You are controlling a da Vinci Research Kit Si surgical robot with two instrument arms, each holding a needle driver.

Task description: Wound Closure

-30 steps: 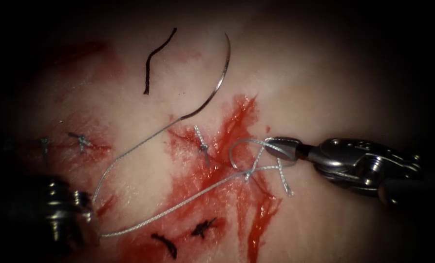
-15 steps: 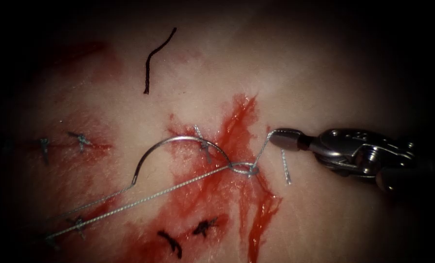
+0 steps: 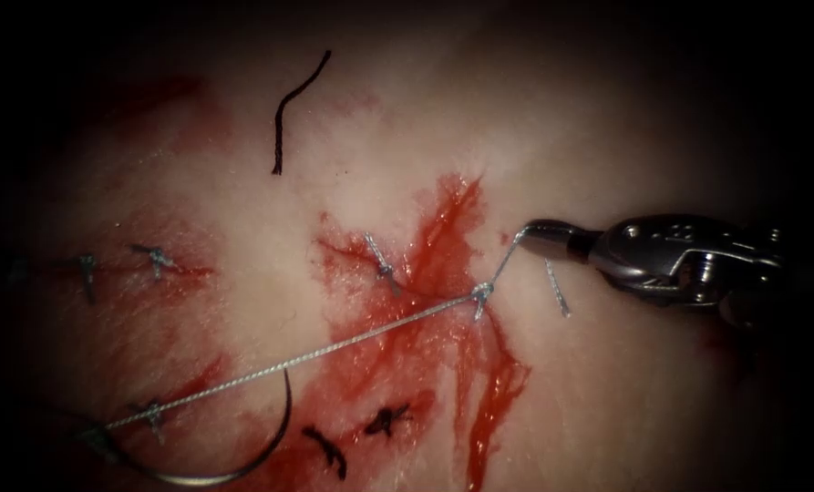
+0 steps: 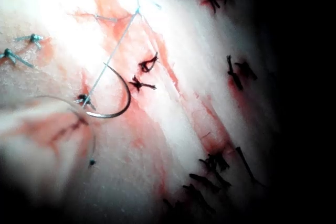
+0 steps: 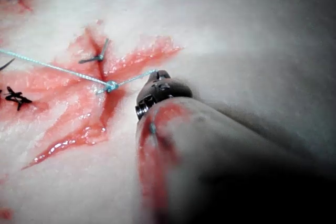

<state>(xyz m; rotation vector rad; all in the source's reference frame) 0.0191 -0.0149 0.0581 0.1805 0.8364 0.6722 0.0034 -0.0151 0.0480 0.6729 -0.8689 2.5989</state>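
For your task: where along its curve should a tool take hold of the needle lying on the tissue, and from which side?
Probably the mid-curve of the needle, which lies flat left of the cut, free of the tissue. Come from above; the arc opens upward. The right tool holds the thread.

- Thread point(image 3: 315, 355): left run fades into the dark lower-left corner of the endoscope view; holder there can't be made out.
- Needle point(image 3: 242, 460): its swaged end is lost in that same dark.
- Right tool point(image 3: 530, 235): shaft cut off by the right edge.
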